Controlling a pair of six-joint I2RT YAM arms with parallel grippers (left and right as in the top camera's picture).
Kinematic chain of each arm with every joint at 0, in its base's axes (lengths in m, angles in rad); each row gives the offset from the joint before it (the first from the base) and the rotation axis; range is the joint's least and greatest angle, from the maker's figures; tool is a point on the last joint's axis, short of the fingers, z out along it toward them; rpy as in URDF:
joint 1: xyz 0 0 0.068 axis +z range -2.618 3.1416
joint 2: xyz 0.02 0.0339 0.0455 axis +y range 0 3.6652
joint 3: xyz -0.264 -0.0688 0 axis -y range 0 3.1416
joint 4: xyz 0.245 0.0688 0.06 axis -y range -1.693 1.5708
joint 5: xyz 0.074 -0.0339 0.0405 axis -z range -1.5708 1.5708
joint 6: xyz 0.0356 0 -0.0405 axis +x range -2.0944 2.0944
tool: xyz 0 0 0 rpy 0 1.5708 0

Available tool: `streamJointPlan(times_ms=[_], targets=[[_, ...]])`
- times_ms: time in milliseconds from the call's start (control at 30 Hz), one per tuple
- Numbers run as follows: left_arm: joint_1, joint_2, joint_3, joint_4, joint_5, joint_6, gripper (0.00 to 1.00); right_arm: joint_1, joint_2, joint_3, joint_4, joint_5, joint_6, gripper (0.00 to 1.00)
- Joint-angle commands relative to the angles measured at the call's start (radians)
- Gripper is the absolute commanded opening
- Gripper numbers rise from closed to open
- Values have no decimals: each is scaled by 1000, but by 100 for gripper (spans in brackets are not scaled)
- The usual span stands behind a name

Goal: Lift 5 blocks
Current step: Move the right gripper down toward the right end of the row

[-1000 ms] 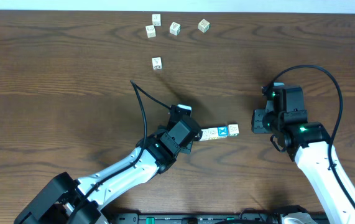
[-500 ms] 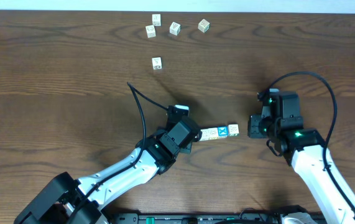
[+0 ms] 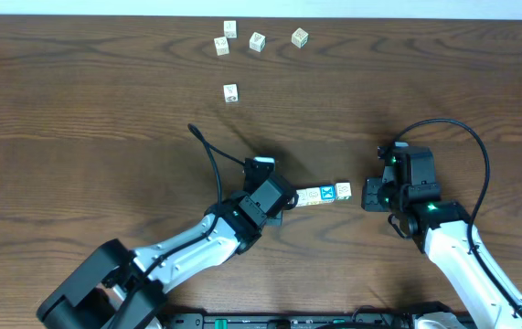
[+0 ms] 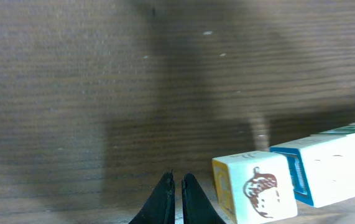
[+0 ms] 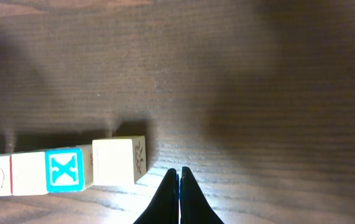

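Wooden table (image 3: 78, 137), dark grain, seen from overhead and from both wrists.

Row of blocks (image 3: 323, 194) lies flat on the table just right of centre in the overhead frame, running left to right with faces touching. No block is off the surface. The exact count cannot be read from above.
- Blue X block (image 5: 64, 170) sits second from the right-hand end of the row.
- Cream end block (image 5: 118, 162) closes that end, lower left of the right wrist view.
- Acorn block (image 4: 255, 186), with a reddish-brown picture, closes the other end, with a blue-edged block (image 4: 326, 171) against it.

Left gripper (image 4: 177, 180) is low at the acorn end — fingers pinched nearly together, nothing between them, just beside the block; contact cannot be confirmed.

Right gripper (image 5: 179, 171) is at the cream end — fingers pressed together, empty, tips still above and to the right of that block.

Loose cubes (image 3: 257, 41) stand along the top edge, well apart from the row; a lone cube (image 3: 230, 91) sits below them.
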Motion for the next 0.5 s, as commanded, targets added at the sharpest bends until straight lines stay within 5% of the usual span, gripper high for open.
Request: streamJointPlan(times_ms=[0, 467], targets=[[-3, 32, -10, 6, -16, -40, 7, 12, 18, -19, 29, -7, 12, 1], [-3, 47, -10, 17, -16, -58, 7, 12, 193, -18, 153, -132, 11, 1]])
